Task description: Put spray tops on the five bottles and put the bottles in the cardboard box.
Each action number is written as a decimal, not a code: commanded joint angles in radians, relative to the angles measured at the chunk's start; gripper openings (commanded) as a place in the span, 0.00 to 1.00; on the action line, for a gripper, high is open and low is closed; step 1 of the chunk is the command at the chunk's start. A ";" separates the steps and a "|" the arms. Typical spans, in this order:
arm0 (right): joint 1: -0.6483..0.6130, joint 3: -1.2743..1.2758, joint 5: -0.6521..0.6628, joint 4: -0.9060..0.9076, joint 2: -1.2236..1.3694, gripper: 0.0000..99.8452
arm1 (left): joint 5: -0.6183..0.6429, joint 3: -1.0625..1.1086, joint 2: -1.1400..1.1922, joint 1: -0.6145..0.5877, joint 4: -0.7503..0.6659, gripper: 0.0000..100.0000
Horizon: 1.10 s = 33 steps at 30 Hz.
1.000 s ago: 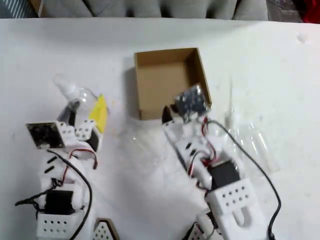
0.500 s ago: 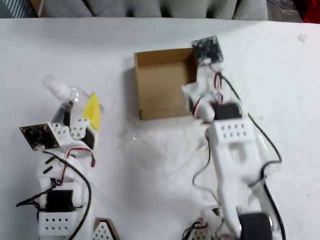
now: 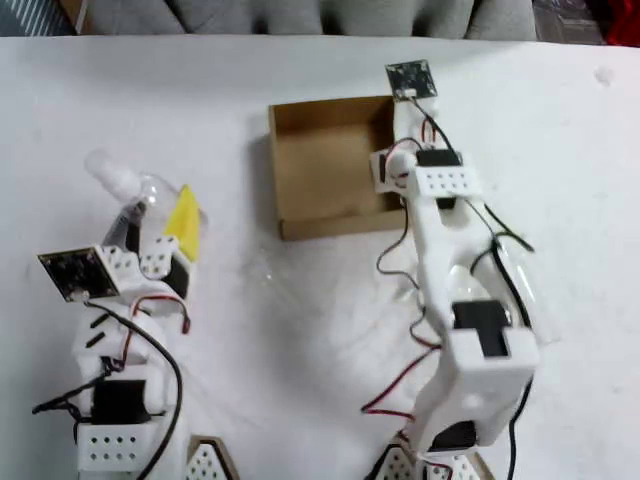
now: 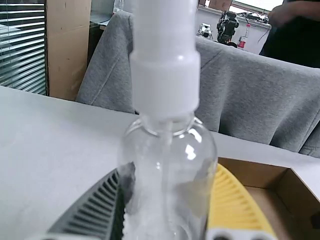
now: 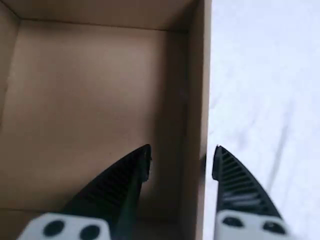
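- High view: left gripper [image 3: 160,208] clamps a bottle [image 3: 150,193] with its spray top [image 3: 108,172] on, left of the cardboard box [image 3: 325,165]. The right arm [image 3: 440,200] lies along the box's right wall, partly covering clear bottles [image 3: 525,290] on the table [image 3: 300,340].
- Left wrist view: grey and yellow fingers [image 4: 235,210] pinch the bottle; grey couch [image 4: 260,100] behind.
- Right wrist view: right gripper [image 5: 181,162] is empty, fingers narrowly apart, straddling the box wall.

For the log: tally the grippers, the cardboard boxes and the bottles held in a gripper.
Grippers: 2 (left gripper, right gripper)
cardboard box: 1
bottle held, spray top on: 1
Total: 4
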 commanded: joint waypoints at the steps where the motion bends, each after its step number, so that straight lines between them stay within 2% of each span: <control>1: 0.008 -0.097 0.006 0.010 0.067 0.18 | 0.009 -0.011 -0.015 -0.005 -0.032 0.06; 4: 0.001 -0.104 0.006 0.013 0.128 0.16 | 0.009 -0.009 -0.015 -0.004 -0.032 0.06; 8: -0.031 -0.107 0.006 0.081 0.157 0.01 | 0.008 0.006 -0.015 -0.004 -0.041 0.06; 10: -0.048 -0.103 0.005 0.127 0.157 0.03 | 0.008 0.006 -0.015 -0.004 -0.041 0.06; 17: -0.093 -0.103 0.017 0.298 0.148 0.01 | 0.008 0.006 -0.015 -0.004 -0.041 0.06; 20: -0.110 -0.068 0.112 0.344 0.105 0.01 | 0.008 0.006 -0.015 -0.004 -0.041 0.06; 27: -0.150 0.163 0.199 0.246 -0.110 0.01 | 0.008 0.008 -0.015 -0.004 -0.041 0.06; 33: -0.140 0.235 0.072 0.159 -0.156 0.04 | 0.008 0.008 -0.015 -0.004 -0.041 0.06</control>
